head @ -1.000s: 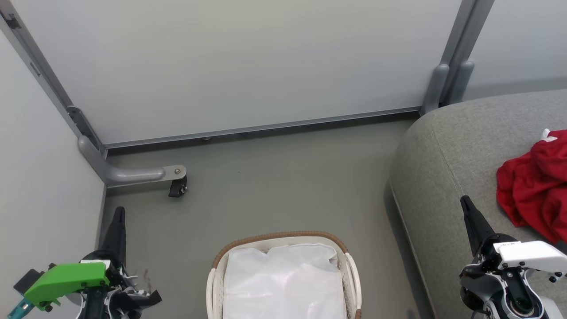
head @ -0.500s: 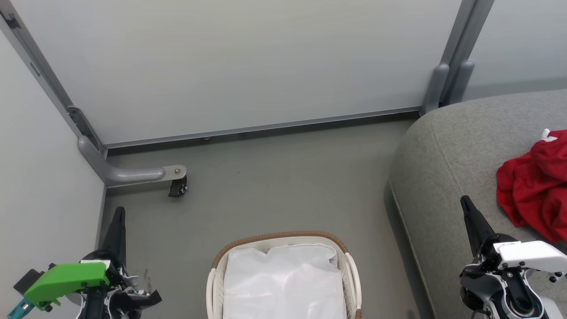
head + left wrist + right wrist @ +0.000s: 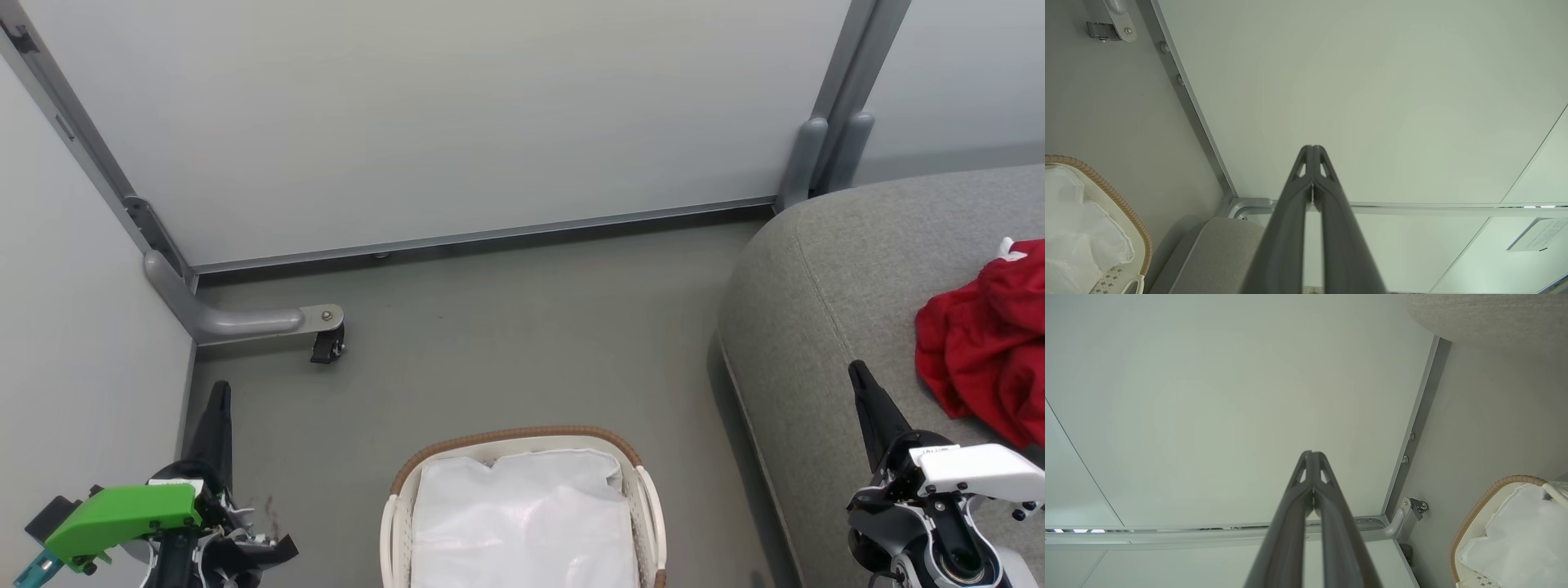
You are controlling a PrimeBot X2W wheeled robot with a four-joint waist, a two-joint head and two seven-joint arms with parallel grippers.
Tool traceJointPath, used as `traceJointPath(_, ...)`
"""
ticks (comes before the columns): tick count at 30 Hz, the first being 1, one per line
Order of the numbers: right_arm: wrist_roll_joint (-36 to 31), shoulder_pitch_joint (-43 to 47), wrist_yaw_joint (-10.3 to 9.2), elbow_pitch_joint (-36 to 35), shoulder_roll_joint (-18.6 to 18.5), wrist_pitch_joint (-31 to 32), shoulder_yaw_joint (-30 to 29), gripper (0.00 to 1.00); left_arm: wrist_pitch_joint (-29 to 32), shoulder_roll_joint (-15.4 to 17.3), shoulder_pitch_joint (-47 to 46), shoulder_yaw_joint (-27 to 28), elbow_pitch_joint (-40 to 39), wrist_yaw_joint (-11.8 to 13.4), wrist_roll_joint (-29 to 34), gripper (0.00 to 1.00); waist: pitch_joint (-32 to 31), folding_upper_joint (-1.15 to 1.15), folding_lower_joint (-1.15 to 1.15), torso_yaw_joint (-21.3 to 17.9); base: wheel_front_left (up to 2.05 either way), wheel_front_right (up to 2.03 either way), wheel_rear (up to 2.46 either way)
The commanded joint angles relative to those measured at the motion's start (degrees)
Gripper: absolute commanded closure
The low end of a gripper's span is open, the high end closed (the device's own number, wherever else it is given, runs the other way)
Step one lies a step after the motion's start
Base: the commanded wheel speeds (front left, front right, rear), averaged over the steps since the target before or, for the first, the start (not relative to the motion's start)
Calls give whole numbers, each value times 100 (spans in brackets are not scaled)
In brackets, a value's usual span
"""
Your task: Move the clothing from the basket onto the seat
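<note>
Red clothing (image 3: 992,343) crumpled on the grey seat (image 3: 824,310), at the head view's right edge, well apart from the basket (image 3: 514,433). Inside the basket, a white liner cloth (image 3: 522,514). Left pincer (image 3: 219,390) closed tight, fingers together, gripping nothing, over the floor (image 3: 506,343) left of the basket. Right pincer (image 3: 856,369) likewise closed and empty, seen against the seat, near the clothing but apart.
</note>
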Motion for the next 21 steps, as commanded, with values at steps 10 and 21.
traceJointPath(10,20,59,-2,-15,-23,8,-11,100,24,31,-64,12,-8,-28,-20,100,0,0,0,0,0,0,0)
traceJointPath(21,20,59,-2,-15,-23,8,-11,100,24,31,-64,12,-8,-28,-20,100,0,0,0,0,0,0,0)
